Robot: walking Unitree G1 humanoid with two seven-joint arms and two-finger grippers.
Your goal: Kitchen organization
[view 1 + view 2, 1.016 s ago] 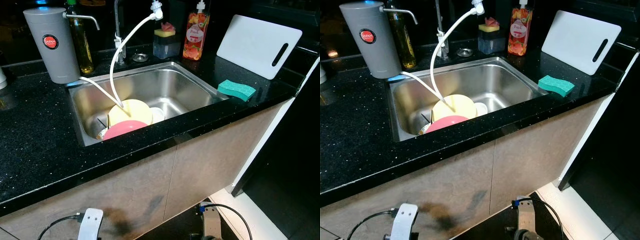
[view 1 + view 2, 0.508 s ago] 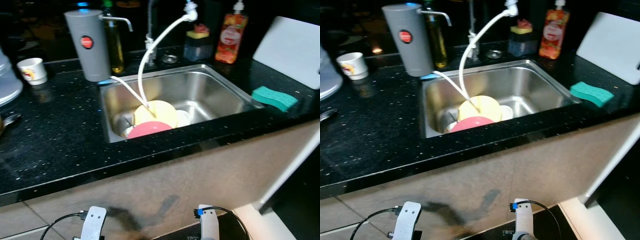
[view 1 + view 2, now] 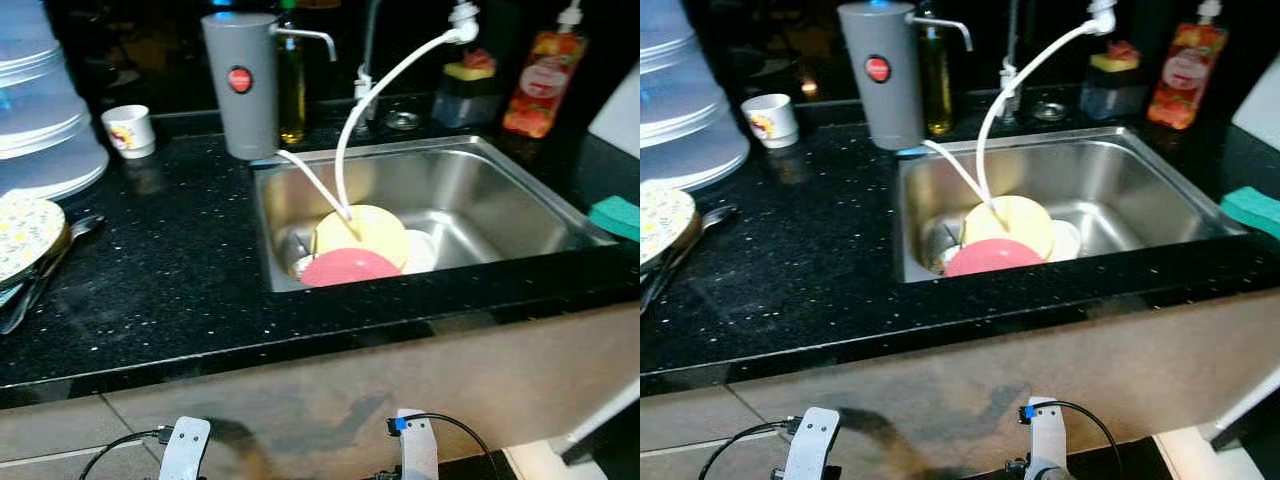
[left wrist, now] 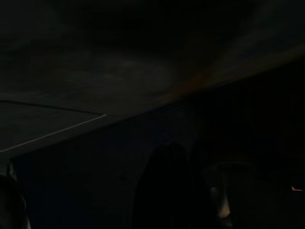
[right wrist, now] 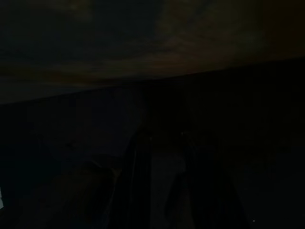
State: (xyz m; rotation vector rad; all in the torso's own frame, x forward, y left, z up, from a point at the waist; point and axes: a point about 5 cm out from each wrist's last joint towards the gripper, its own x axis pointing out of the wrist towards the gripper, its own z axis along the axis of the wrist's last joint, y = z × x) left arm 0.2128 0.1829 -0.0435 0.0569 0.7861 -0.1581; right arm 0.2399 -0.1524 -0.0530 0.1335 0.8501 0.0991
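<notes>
- A black speckled countertop [image 3: 160,290] is seen running from left to right across the scene, above a beige cabinet front [image 3: 330,400].
- A steel sink [image 3: 500,190] is set into the countertop, right of centre.
- A stack of translucent lidded containers [image 3: 40,110] is placed at the far left of the counter.
- A grey water filter canister [image 3: 240,85] with a red badge is stood at the far left corner of the sink; a bottle of yellow oil [image 3: 291,90] is just beside it on the right.
- A white hose [image 3: 385,90] is led from a faucet head down into the sink, where it touches a yellow plate [image 3: 362,232].
- The yellow plate is leaned in the sink's near left part, with a pink plate [image 3: 350,268] in front of it and a white dish [image 3: 420,250] just to its right.
- A patterned plate [image 3: 25,222] with cutlery beside it is laid at the left edge of the counter.
- An orange soap bottle [image 3: 540,80] and a dark sponge holder [image 3: 470,90] are stood behind the sink on the far right.
- A green sponge [image 3: 618,215] is laid at the right edge.
- A small white cup [image 3: 130,130] is stood near the containers.
- The left arm [image 3: 183,450] and the right arm [image 3: 417,450] are hung low in front of the cabinet, well apart from and below the dishes in the sink.
- The wrist views are very dark; dim finger outlines are made out, but whether either gripper is released or clenched cannot be told.
</notes>
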